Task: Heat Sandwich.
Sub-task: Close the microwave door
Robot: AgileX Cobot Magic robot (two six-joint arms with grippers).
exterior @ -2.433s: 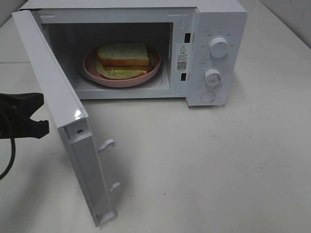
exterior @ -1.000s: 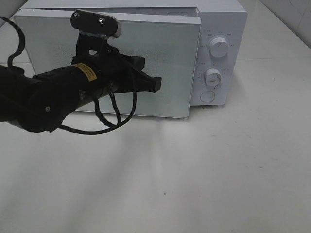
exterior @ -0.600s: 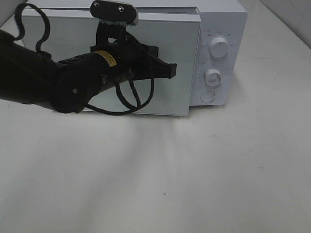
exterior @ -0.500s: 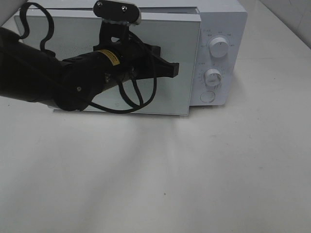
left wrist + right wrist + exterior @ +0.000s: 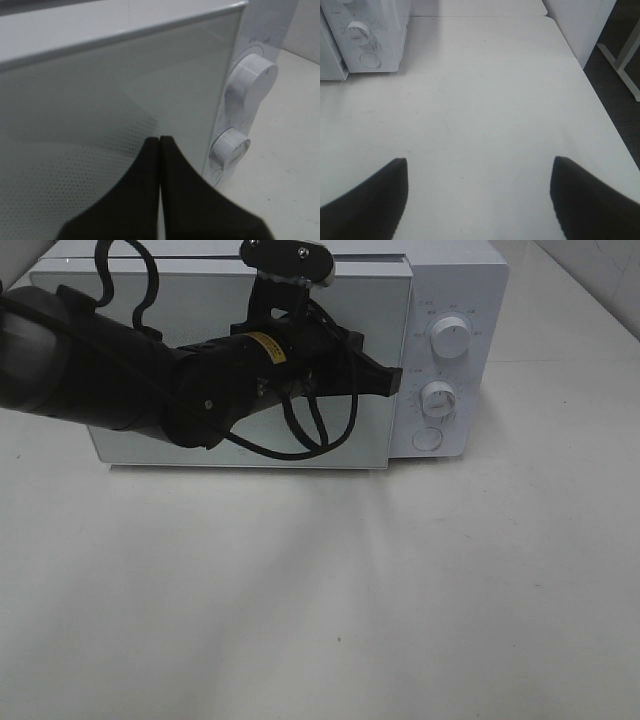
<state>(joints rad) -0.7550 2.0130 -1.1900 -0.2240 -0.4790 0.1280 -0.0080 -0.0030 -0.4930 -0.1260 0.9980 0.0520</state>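
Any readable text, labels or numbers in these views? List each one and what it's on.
Yellow label on the left arm: dark print, too small to read.
Dial markings around the upper knob of the microwave: too small to read.
Dial markings around the lower knob: too small to read.
Wrist views: the same dial markings, blurred.
No text can be quoted.
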